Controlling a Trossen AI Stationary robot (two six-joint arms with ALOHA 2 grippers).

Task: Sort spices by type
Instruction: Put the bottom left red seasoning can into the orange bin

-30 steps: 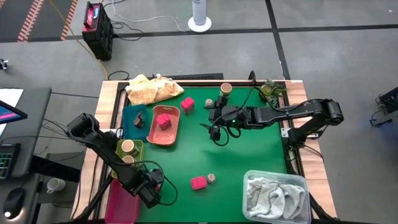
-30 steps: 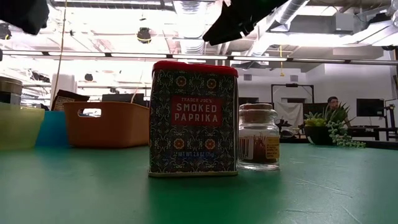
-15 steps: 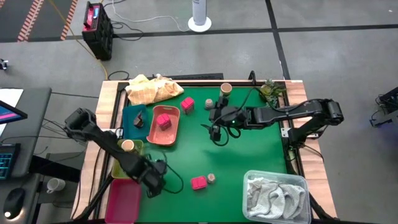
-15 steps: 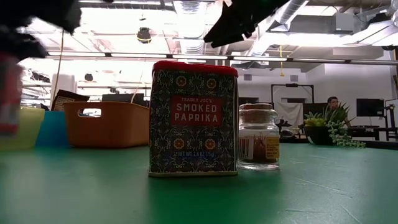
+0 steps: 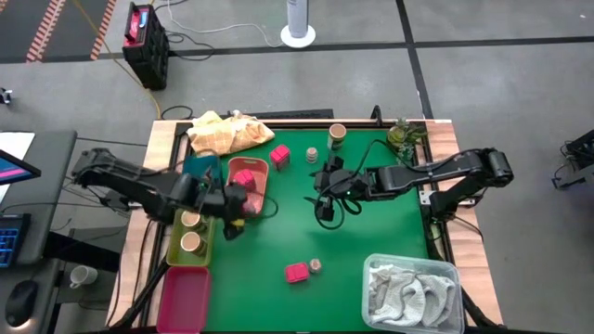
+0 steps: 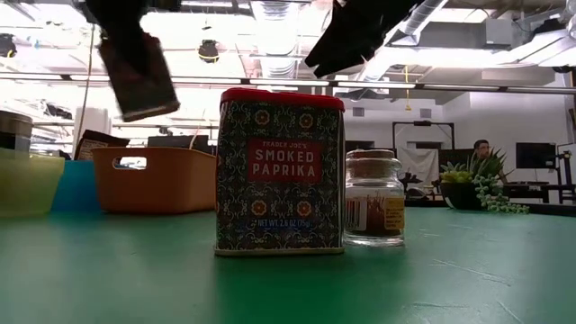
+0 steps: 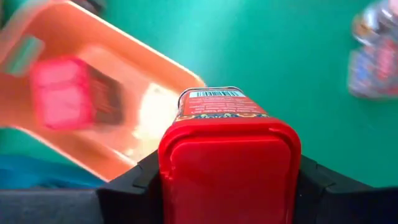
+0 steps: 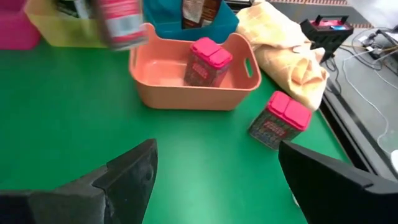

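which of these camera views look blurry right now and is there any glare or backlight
Left wrist view: the salmon tray and its tin are smeared, while the red-lidded tin in the left gripper is sharp. Right wrist view: a tin above the tray streaks. Low view: bright ceiling lights silhouette the arms; the paprika tin is crisp. High view: evenly lit.

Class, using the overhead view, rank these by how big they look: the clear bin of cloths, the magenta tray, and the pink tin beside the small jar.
1. clear bin
2. magenta tray
3. pink tin, clearly the smallest
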